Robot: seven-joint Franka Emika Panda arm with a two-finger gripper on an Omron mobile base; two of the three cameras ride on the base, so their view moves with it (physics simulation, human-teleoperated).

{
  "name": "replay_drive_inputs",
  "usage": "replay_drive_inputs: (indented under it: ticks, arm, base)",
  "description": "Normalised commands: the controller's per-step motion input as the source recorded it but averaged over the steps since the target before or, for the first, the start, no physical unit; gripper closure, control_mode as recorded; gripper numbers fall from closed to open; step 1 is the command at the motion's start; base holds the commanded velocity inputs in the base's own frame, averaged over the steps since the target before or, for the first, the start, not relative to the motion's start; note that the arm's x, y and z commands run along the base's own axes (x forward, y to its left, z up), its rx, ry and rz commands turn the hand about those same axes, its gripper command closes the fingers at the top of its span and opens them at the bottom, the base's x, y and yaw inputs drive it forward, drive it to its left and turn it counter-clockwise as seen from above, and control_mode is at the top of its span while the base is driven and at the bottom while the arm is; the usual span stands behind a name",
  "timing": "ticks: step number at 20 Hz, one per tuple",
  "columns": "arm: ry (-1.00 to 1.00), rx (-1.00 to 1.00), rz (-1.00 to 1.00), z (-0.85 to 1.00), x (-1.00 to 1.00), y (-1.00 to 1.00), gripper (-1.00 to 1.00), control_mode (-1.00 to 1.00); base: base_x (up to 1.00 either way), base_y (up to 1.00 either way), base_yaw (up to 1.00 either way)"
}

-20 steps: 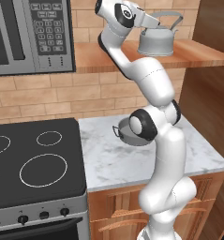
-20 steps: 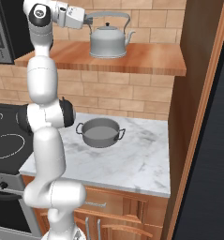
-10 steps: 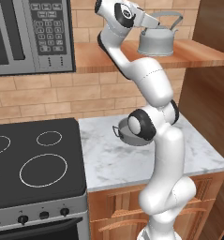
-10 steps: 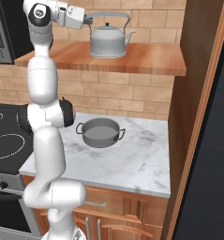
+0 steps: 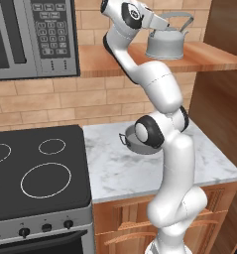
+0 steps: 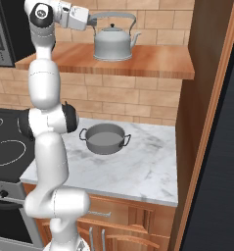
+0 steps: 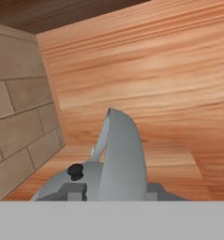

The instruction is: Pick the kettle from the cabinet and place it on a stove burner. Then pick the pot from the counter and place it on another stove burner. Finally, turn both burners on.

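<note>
High on the cabinet (image 6: 152, 61), a warm brown wooden shelf against the brick wall, stands the kettle (image 6: 112, 43), upright, its spout turned toward the dark wood side panel (image 6: 206, 88). The white arm reaches up to it from below, and the pincer (image 6: 94, 20) is at the left end of the kettle's arched handle (image 6: 113, 15), level with the top of the lid. From the left base view the pincer (image 5: 162, 26) meets that same handle just above the kettle (image 5: 165, 45) body. Looking along the hand, the handle (image 7: 120, 154) rises as a broad grey band close in front, with the lid's small dark knob (image 7: 75, 170) to one side and the shelf board (image 7: 169, 164) beyond. The finger tips show at the bottom of that view, one on each side of the handle, but I cannot tell for certain whether the jaws pinch the handle; they appear partly closed about it. The kettle's base seems to rest flat on the shelf.

Below, the pot (image 6: 105, 138) sits lidless on the white marble bench (image 6: 143, 171), its two loop handles out to either side, just beside the arm's elbow joint and well apart from the kettle. Left of the bench lies the black cooktop (image 5: 35, 173) with its ringed burners (image 5: 45, 179), knobs (image 5: 45, 228) along the front edge, and a microwave (image 5: 33, 37) hangs above it.
</note>
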Motion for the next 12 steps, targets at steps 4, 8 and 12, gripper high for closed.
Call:
replay_drive_inputs:
  ticks: [4,8,12]
  arm:
    - [0.00,0.00,0.00,-0.06,-0.01,0.03,1.00,-1.00]
    - [0.00,0.00,0.00,-0.16,-0.14,0.07,1.00,-1.00]
    - [-0.04,0.01,0.00,-0.28,-0.29,0.04,1.00,-1.00]
  base:
    - [0.00,0.00,0.00]
    - [0.00,0.00,0.00]
    - [0.00,0.00,0.00]
